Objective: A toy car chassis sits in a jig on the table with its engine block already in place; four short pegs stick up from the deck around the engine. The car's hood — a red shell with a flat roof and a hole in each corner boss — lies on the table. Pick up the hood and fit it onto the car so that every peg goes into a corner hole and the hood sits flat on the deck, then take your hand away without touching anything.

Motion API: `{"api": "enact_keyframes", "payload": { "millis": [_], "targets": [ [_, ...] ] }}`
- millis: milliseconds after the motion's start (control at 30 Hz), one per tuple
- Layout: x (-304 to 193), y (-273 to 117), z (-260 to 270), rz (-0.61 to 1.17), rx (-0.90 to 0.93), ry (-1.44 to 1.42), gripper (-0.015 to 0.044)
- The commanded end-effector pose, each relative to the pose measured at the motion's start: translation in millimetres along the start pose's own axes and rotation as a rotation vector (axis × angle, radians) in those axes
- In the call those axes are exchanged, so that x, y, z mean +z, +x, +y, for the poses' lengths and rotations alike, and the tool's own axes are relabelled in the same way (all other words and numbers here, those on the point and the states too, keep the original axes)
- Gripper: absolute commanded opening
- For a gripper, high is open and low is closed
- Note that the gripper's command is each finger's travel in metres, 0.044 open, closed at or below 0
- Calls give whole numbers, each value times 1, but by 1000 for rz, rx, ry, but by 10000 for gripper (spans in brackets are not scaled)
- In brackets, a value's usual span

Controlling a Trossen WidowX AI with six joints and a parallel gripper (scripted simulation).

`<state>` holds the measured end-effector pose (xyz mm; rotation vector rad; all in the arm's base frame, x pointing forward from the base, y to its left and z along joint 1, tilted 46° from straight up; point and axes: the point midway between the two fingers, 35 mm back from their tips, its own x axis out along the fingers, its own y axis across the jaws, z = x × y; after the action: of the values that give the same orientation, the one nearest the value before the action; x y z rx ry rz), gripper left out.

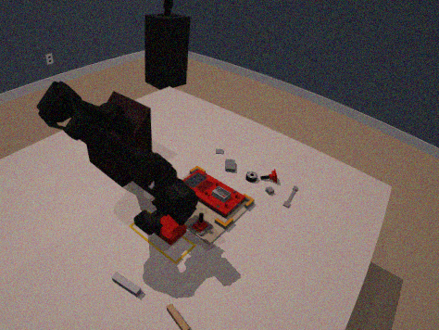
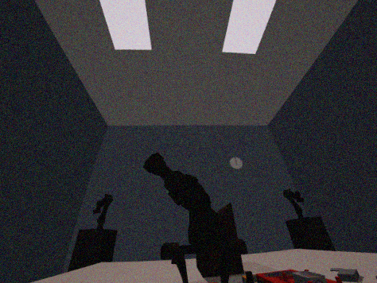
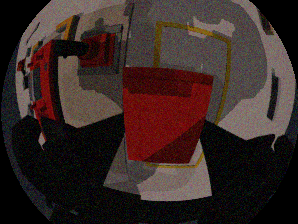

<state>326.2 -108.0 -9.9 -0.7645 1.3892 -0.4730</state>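
The red hood (image 1: 172, 230) (image 3: 162, 132) is between the two black fingers of my gripper (image 3: 164, 120), which is shut on it. It is at the yellow outline on the table; whether it touches the table is unclear. Its corner holes are not visible. The red chassis (image 1: 229, 204) (image 3: 46, 95) (image 2: 272, 275) sits in the jig with orange corners (image 1: 224, 222) (image 3: 64, 26), beside the gripper. The grey engine block (image 1: 221, 193) is on its deck, with small dark pegs around it. In the exterior view the fingertips are cut off by the lower edge.
A small red block with an upright black post (image 1: 201, 224) (image 3: 99, 49) stands between hood and chassis. The yellow outline (image 1: 153, 242) (image 3: 228, 65) surrounds the hood area. Beyond the chassis lie a wheel (image 1: 251, 176), a grey rod (image 1: 291, 196) and other small parts. A grey bar (image 1: 126, 284) lies in front.
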Motion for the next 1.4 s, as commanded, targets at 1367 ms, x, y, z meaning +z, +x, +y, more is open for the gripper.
{"api": "enact_keyframes", "payload": {
  "millis": [1367],
  "targets": [
    [1,-97,0,-4,2,6,0]
  ]
}}
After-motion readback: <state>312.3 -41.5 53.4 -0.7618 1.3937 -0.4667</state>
